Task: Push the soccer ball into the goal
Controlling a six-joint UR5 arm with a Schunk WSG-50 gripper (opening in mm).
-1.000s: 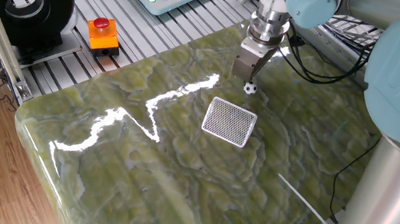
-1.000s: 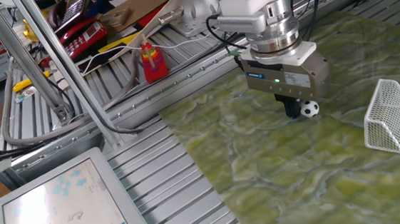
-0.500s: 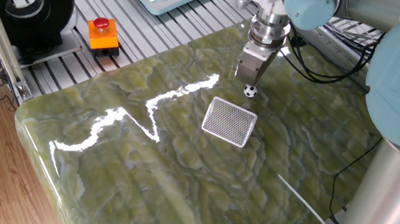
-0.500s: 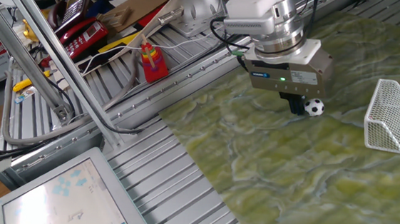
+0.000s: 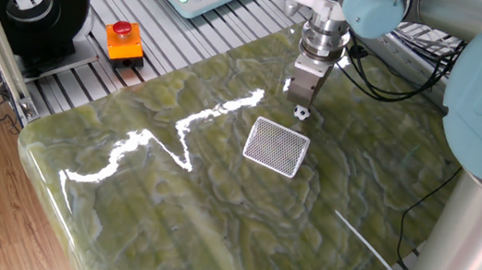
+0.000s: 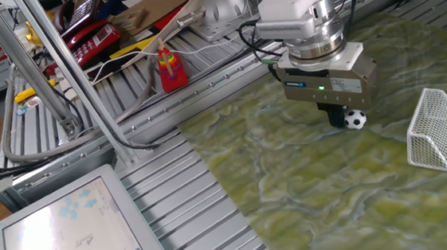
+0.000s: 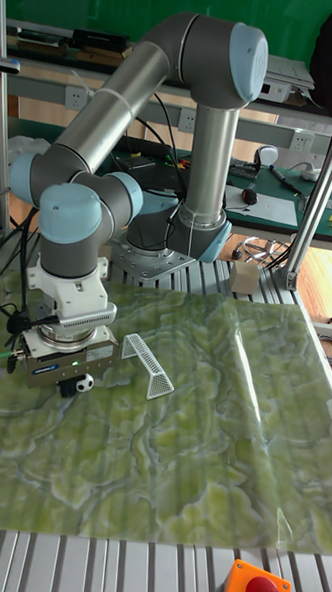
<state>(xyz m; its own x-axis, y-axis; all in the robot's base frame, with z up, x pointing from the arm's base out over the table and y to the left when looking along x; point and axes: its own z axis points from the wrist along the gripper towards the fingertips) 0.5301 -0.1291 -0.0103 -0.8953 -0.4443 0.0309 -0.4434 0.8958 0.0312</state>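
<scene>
Green marbled stone covers the table (image 5: 213, 206); the ball (image 5: 301, 112) lies on it, near the edge where the arm stands, and the goal (image 5: 277, 146) is a little further toward the middle of the table, apart from the ball. In the other fixed view the ball (image 6: 355, 119) sits just beside the gripper (image 6: 337, 116), on the side that faces the goal (image 6: 436, 130); the two look to be touching or almost so, but this cannot be told for sure. The gripper points straight down, with its tips low at the table surface; the fingers appear close together under the grey body, yet the gap between them is hidden, so it is not possible to say if they are closed or a little apart; they hold nothing. In the tall fixed view the ball (image 7: 82, 384) shows under the gripper body, and the goal (image 7: 147, 364) stands to its right with bare stone between them. An orange box (image 5: 124, 41) with a red button rests on the metal slats beyond the stone, well apart from the ball.
</scene>
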